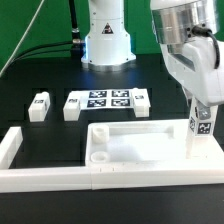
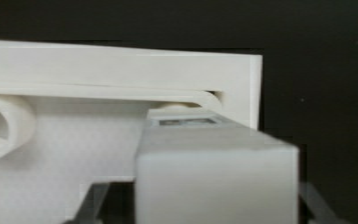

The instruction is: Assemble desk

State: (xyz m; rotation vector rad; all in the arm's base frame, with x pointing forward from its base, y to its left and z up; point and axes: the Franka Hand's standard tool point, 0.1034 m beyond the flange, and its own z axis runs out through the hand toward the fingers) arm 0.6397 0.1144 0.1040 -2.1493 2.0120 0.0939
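The white tray-like tabletop (image 1: 135, 145) lies rim up on the black table at the front right. My gripper (image 1: 199, 104) is shut on a white square-post leg (image 1: 201, 135) with a black-and-white tag. It holds the leg upright over the tabletop's right end. In the wrist view the leg (image 2: 211, 165) fills the space between my gripper's (image 2: 208, 208) dark fingers (image 2: 101, 200). The leg's far end meets the corner socket (image 2: 197, 99) of the tabletop (image 2: 105, 75). How deep it sits is hidden. Another round socket (image 2: 2, 126) shows on the tabletop.
A long white border frame (image 1: 40, 176) runs along the front and the exterior view's left. The marker board (image 1: 105, 101) lies behind the tabletop, with loose white legs beside it (image 1: 72, 105) (image 1: 141, 100) and another further left (image 1: 38, 106). The robot base (image 1: 106, 40) stands at the back.
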